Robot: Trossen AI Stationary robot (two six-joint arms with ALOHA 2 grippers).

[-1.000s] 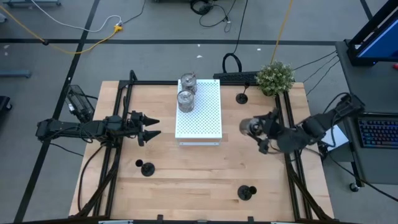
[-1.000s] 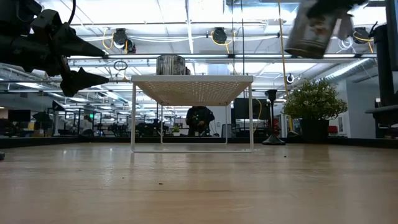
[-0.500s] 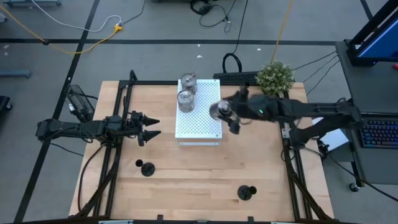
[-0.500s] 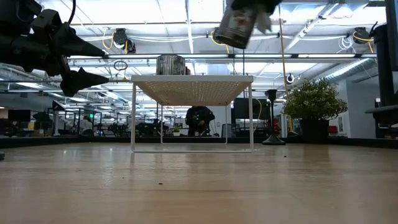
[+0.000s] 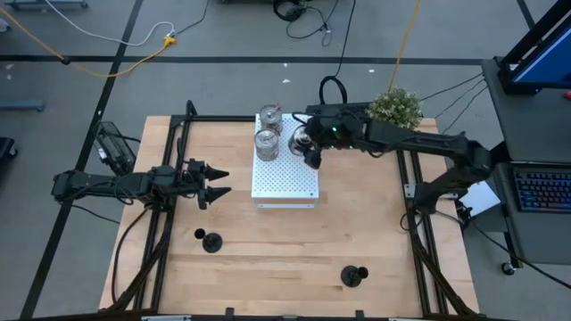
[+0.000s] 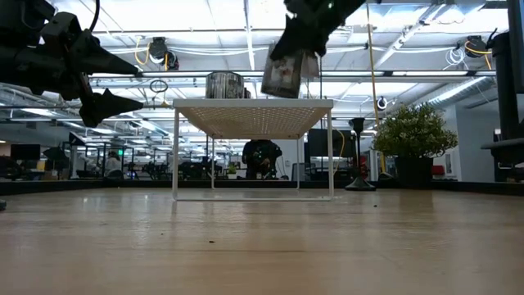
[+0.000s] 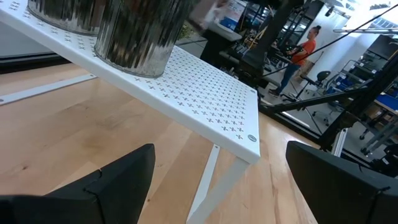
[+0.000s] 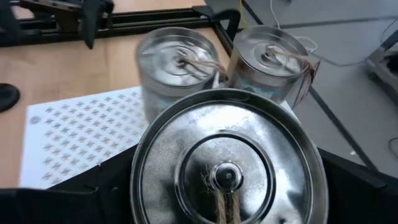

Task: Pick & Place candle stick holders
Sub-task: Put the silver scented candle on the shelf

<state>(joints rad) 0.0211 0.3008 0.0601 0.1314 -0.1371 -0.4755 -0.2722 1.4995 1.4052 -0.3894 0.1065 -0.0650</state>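
Silver holders (image 5: pixel 267 143): two on board, one clawed (image 5: pixel 302 139).

In my right wrist view, the silver holder (image 8: pixel 227 168) I carry is cut by the lower edge and covers my right gripper's fingers. Behind the white board (image 6: pixel 252 109) in the low view, a dark figure (image 6: pixel 262 157) is too small to tell. The held holder (image 6: pixel 288 72) is blurred.

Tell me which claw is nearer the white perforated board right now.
Right. The right claw holds a silver holder above the white perforated board; the left claw waits open, off its left edge.
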